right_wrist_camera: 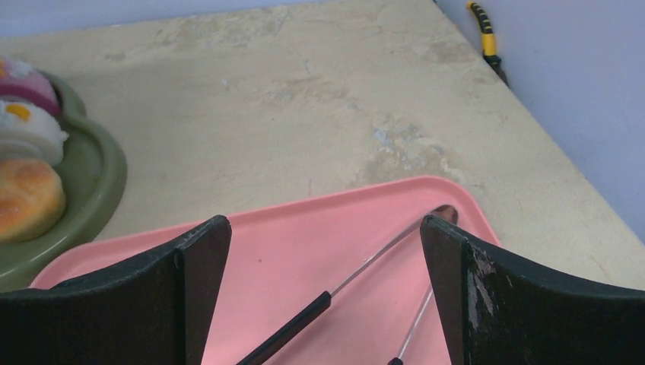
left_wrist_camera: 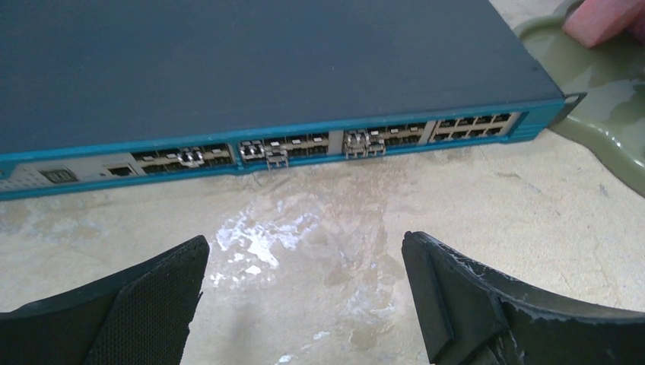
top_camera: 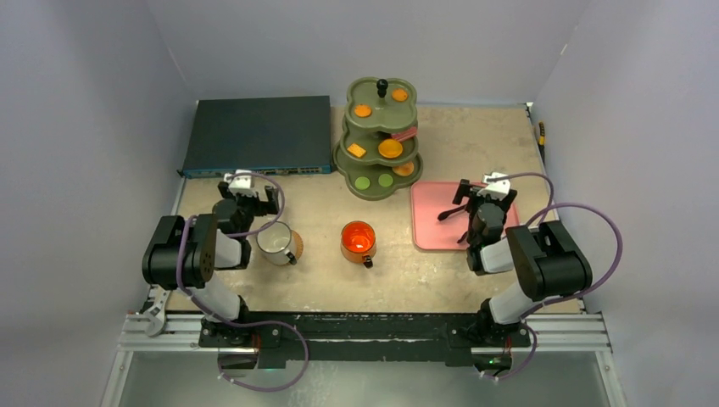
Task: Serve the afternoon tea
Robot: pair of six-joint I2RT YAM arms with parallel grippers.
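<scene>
Holds left pincer (left_wrist_camera: 304,258) wide open, empty, just past white mug (top_camera: 275,242); right pincer (right_wrist_camera: 323,224) likewise, over pink tray (top_camera: 432,203).

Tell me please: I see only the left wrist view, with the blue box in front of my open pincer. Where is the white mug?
Observer: The white mug stands behind the left pincer, outside that camera's sight, and a cork coaster shows under its right side.
Operator: Is the orange mug close to it?
Observer: The orange mug stands to the right of the white one, apart from it.
Operator: What is the right arm doing?
Observer: The right pincer is open above a pink tray, and two slim tools lie on that tray.
</scene>
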